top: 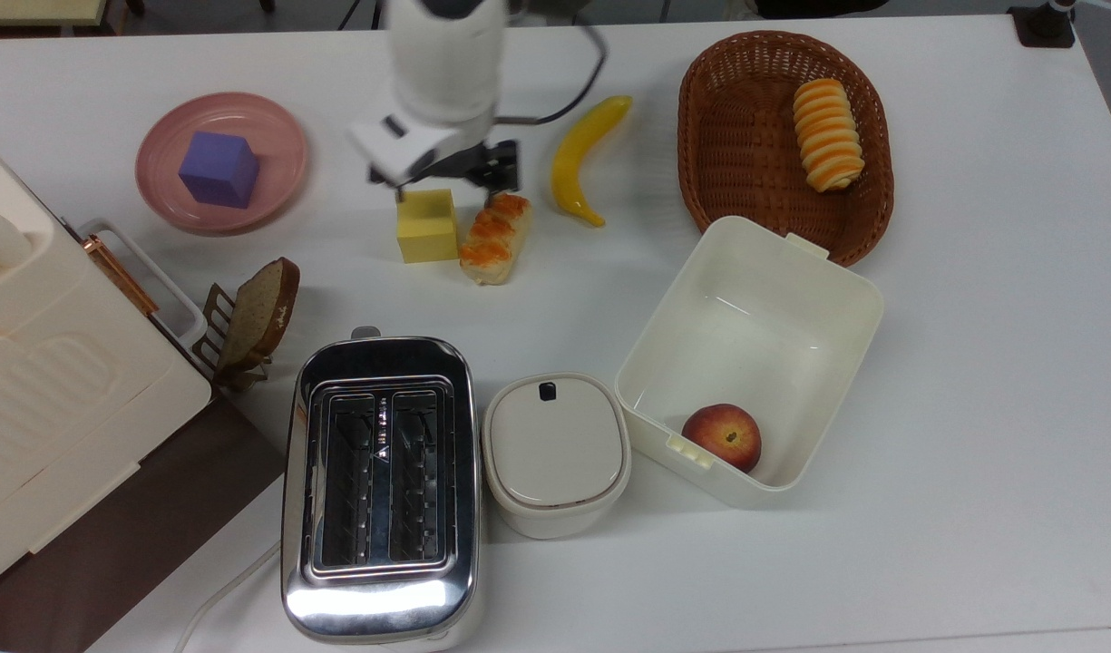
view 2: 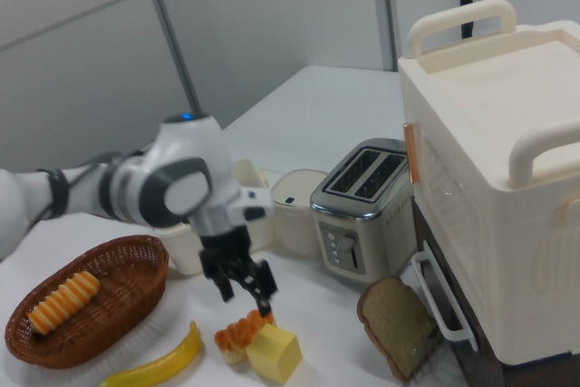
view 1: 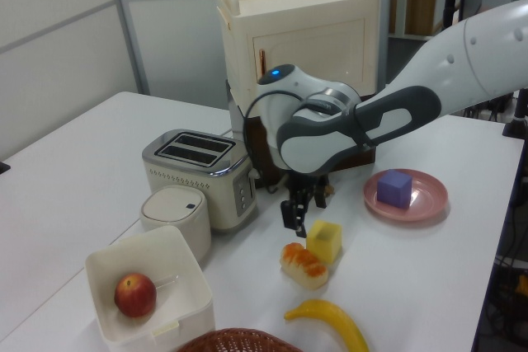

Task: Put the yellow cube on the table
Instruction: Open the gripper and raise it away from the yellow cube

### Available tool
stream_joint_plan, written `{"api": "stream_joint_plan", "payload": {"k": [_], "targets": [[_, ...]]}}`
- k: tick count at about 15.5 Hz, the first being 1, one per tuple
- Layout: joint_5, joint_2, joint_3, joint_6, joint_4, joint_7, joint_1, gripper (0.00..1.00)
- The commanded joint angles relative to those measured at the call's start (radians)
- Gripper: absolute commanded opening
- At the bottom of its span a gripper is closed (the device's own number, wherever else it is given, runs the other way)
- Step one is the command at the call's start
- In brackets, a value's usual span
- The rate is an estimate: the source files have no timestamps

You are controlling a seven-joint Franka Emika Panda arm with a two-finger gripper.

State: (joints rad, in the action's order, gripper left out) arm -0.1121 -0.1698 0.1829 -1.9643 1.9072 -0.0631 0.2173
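The yellow cube sits on the table — free beneath the spread-fingered end effector.

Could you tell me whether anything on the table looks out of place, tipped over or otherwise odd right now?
Nothing looks spilled or damaged. The matte yellow foam cube sits flat on the white table, close beside the glazed orange pastry. One oddity: a brown bread slice leans tilted in a small rack.
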Motion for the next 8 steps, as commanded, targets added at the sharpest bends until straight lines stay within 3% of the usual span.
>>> {"api": "stream_joint_plan", "payload": {"k": [1,4,8], "targets": [[-0.049,0.073,-0.098,0.195,-0.087,-0.13,-0.012,1.0],[-0.055,0.104,-0.138,0.343,-0.18,-0.129,-0.053,1.0],[-0.046,0.138,-0.141,0.387,-0.226,-0.113,-0.145,1.0]]}}
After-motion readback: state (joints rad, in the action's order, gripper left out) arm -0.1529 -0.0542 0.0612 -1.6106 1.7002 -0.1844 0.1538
